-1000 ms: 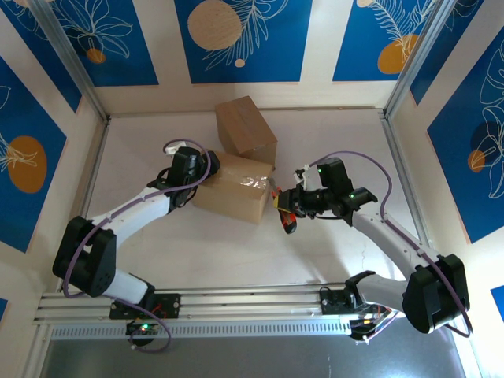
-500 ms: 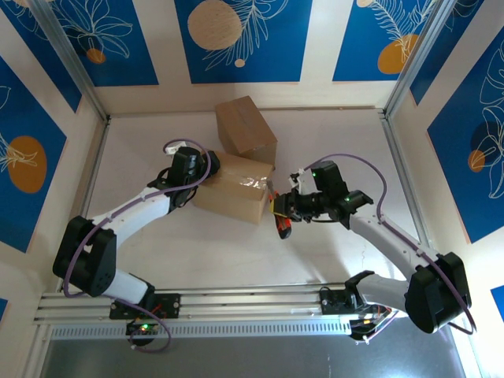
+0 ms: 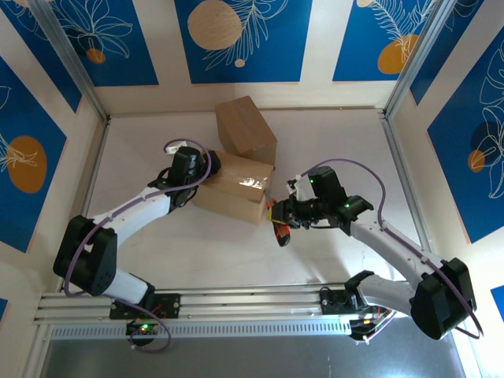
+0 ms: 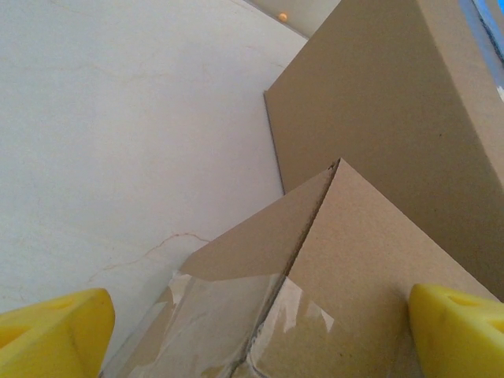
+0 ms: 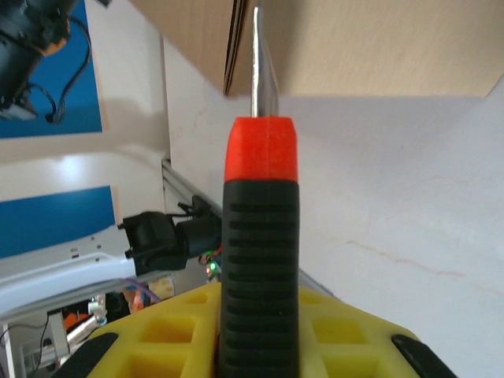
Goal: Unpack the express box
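I see a white table (image 3: pixel 339 150); a taped box (image 3: pixel 235 191) sits on it; a plain box (image 3: pixel 246 128) touches it at 12 o'clock.

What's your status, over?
Left tool open astride taped box. Right tool shut on knife, pointed at box corner. Second box close behind.

A white tabletop (image 3: pixel 331 134) fills the middle of the top view, matte and evenly lit, with soft shadows. Seen close from the left wrist, it carries a faint hairline crack (image 4: pixel 150 246). Three walls enclose it on the left, far and right sides. They are made of blue panels (image 3: pixel 236 47) printed with white leaf outlines, separated by cream strips (image 3: pixel 165 39). A tan disc (image 3: pixel 214 24) marks the far panel and an orange disc (image 3: pixel 25 164) the left one. Slanted aluminium posts (image 3: pixel 67 59) stand at the far corners. An aluminium rail (image 3: pixel 252 295) runs along the near edge, with a grey surface (image 3: pixel 252 354) beyond it.
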Controlling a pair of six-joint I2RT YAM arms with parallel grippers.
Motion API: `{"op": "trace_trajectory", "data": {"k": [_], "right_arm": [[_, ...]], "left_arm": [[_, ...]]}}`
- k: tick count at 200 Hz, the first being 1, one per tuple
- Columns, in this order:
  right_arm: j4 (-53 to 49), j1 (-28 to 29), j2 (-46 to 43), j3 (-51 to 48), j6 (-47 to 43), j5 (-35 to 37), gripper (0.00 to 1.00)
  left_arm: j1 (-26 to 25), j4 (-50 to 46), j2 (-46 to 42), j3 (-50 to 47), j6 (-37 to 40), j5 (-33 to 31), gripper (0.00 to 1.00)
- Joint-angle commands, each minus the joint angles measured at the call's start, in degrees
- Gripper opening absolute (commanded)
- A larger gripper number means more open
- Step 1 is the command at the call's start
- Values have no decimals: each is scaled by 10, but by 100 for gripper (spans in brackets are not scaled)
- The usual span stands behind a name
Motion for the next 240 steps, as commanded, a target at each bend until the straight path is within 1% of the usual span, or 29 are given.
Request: {"op": "trace_trajectory", "data": {"k": [1,52,70,87,110,123,137,161,178,192,206,221,240], "right_arm": [[-31,15,-12,-13,9,-48,0],[-35,23,-22,-18,18,-33,0],[-65,12,-33,-6,12,6,0],[-98,-20,-52,8,6,45,0],[-159,-73,-74,38,-18,112,0],[-189,-92,-74,56,-38,143,0],[-215,-104,-52,79,-65,190,0],[-227,-103,22,121,-101,255,0],[-224,-96,90,160,-120,300,0],[-223,-83,138,195,-125,338,0],[-217,-69,175,220,-120,365,0],[-215,-52,208,238,-106,385,0],[-216,-27,239,249,-87,409,0]], "left_arm": [[-8,-205,81,-67,5,35,94],[-8,-205,79,-67,5,36,94],[-8,-210,74,-60,11,34,94],[-8,-227,58,-42,30,32,94],[-8,-263,10,7,67,25,95],[-7,-289,-20,46,93,20,96],[-4,-323,-44,97,119,15,97],[10,-380,-59,187,162,9,96],[41,-412,-42,240,190,1,92],[78,-413,-11,273,212,21,85],[101,-394,38,305,242,44,81],[117,-374,100,341,267,82,81],[120,-327,157,368,294,124,81]]}}
